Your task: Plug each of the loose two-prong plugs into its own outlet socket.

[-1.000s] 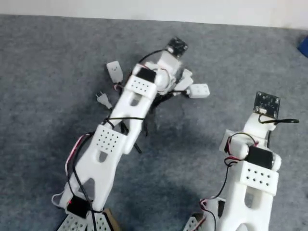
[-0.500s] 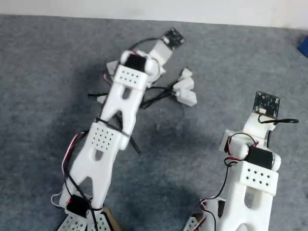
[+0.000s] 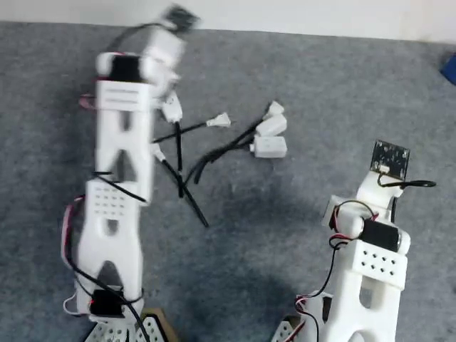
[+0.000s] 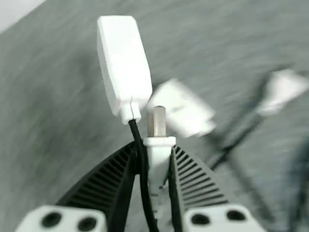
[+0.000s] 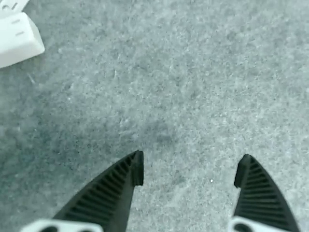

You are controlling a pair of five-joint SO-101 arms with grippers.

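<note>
While the right gripper (image 5: 188, 166) hangs close to its own base with jaws spread wide and nothing between them, over bare grey bench (image 5: 193, 72), the work lies farther out. Mid-bench, a cluster of white outlet sockets (image 3: 271, 127) lies close together. Black cords (image 3: 206, 153) trail leftward from them toward the left arm (image 3: 117, 157). A loose plug (image 3: 219, 121) lies near the cluster, well apart from either gripper.

Farthest out, at the far left, the left gripper (image 4: 155, 151) is clamped on a held plug (image 4: 159, 141), its prongs (image 4: 157, 121) pointing straight away from the wrist. A thin cord (image 4: 136, 140) runs through the jaws alongside it, up to a white socket block (image 4: 123, 63) just beyond the prongs. That block lies off to one side of the prongs' line. Its long axis is roughly parallel to them and its cord end faces the gripper, so the slotted face cannot be seen.

Insertion likely turns on getting that face square across the prongs. The left arm is much the nearer, and the empty right gripper looks the likely one to steady the block.
</note>
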